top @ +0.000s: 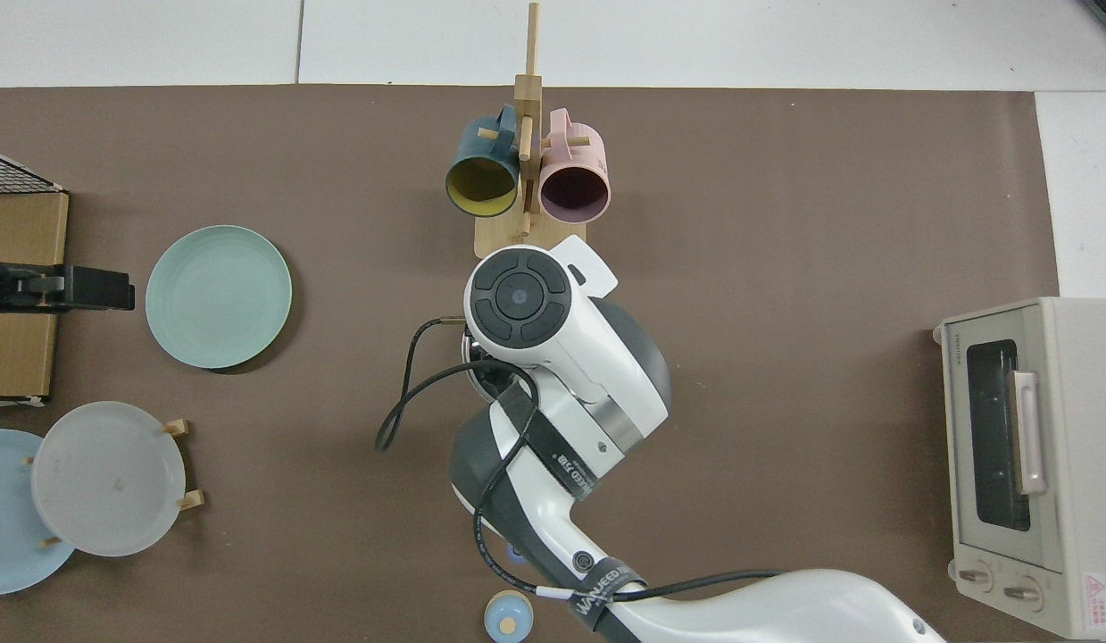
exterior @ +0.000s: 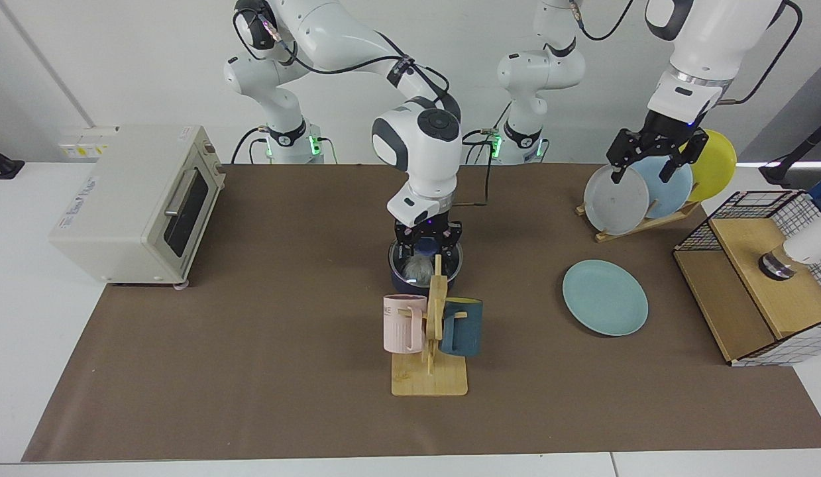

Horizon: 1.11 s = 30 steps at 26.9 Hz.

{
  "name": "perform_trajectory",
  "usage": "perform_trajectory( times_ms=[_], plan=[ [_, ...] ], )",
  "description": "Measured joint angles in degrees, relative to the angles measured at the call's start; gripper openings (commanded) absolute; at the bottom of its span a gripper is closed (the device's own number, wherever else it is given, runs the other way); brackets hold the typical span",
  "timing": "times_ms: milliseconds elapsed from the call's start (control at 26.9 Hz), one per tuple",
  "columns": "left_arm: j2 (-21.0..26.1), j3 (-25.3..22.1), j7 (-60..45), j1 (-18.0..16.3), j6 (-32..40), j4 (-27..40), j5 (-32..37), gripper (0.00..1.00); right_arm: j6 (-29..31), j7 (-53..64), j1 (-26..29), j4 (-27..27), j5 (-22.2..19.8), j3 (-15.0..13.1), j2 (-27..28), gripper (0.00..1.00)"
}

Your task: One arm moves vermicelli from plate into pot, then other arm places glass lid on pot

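Right hand [exterior: 427, 249] holds glass lid [exterior: 426, 260] on pot [exterior: 410, 285].

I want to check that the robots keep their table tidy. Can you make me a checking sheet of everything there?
Surface: brown mat over a white table.
Job's things: fluffy white vermicelli lies in the small dark navy pot; the round clear glass lid sits on it; the flat teal-green plate is bare.
Clutter: cream toaster oven, wooden mug stand, upright plates in a wooden rack, wire-and-wood basket.
Grippers: right tool shut on the lid's blue knob; left tool open, waiting above the table.
Cables: black cable loops off the right arm.
Surroundings: white wall.
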<state>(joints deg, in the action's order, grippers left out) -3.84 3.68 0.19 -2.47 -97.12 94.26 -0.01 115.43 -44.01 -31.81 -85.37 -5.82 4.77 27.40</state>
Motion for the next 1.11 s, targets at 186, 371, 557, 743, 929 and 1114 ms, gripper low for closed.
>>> perform_trajectory(
  times_ms=[186,371,557,743,929,1114],
  plan=[
    [0.00,0.00,-0.01,0.00,0.00,0.00,0.00,1.00,-0.02,-0.85,-0.01,0.28,-0.27,-0.19,0.02,1.00],
    [0.00,0.00,-0.01,0.00,0.02,0.02,-0.01,1.00,-3.26,-0.87,0.01,2.78,-0.42,-0.67,-0.04,1.00],
    [0.00,0.01,-0.01,0.00,0.02,0.03,-0.01,1.00,-7.00,-0.69,0.40,5.44,-0.71,-1.06,-1.61,1.00],
    [0.00,0.01,-0.02,0.00,0.03,0.04,-0.01,1.00,-14.57,4.61,4.41,6.78,-0.72,-1.21,-7.57,1.00],
    [0.00,-0.02,-0.28,0.00,0.03,0.03,-0.01,1.00,-21.57,12.55,10.59,6.89,-0.66,-1.25,-14.71,1.00],
    [-0.01,-0.05,-0.37,0.00,0.04,0.03,-0.01,1.00,-25.43,19.50,16.39,6.76,-0.20,-1.29,-19.67,1.00]
  ],
)
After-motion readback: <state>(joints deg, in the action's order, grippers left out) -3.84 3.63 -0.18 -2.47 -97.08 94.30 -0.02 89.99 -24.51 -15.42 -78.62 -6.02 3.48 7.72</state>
